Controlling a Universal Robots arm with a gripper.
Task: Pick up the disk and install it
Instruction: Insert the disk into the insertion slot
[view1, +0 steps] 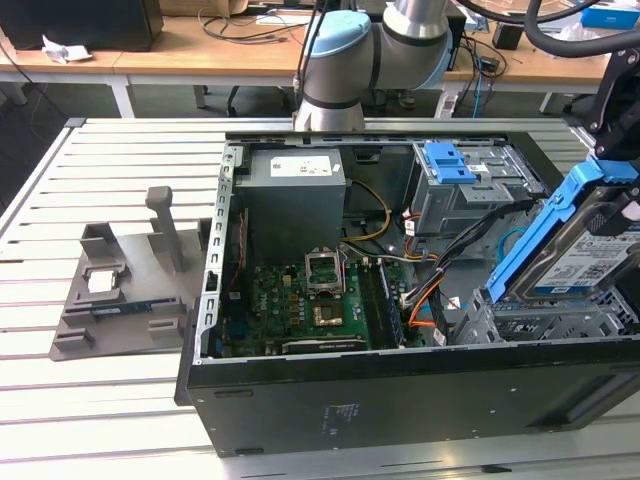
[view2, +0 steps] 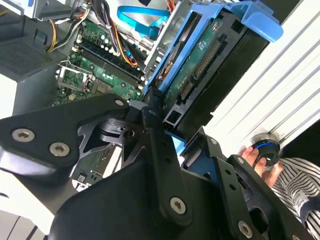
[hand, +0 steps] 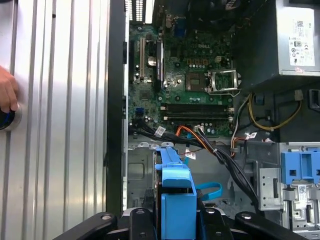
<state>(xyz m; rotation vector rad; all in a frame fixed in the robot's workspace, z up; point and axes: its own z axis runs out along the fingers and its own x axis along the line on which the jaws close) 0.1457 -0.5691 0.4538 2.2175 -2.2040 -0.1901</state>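
On the exterior view's left, a grey fixture tray (view1: 120, 290) with upright posts lies on the slatted counter (view1: 60, 400), just beside the open computer case (view1: 400, 400). Inside the case, going toward the exterior view's right, come the grey power supply (view1: 295, 195), the green motherboard (view1: 300, 310) with its bare CPU socket (view1: 326, 270), a tangle of cables (view1: 420, 295), then the blue-topped drive cage (view1: 465, 185) at the back.

At the exterior view's far right the disk (view1: 575, 255) hangs tilted, its bright blue carrier edge up and its labelled face toward the camera, lower end dipping just over the empty grey metal bay (view1: 540, 320) at the near corner of the case. In the second wrist view the hand (view2: 172, 132) is clamped on the disk (view2: 210, 65), its black fingers (view2: 152, 127) pressed against the carrier's end. The first wrist view looks down along the carrier (hand: 175, 190) into the bay (hand: 142, 170) below. A person's hand (view2: 250, 157) rests by a round blue-lit button on the counter.

Judging by this, picking up is done and the install step is in hand: the disk is lifted and poised over its bay, not seated. The move ahead calls for levelling the tilted carrier to the bay's rails and keeping clear of the cables beside it
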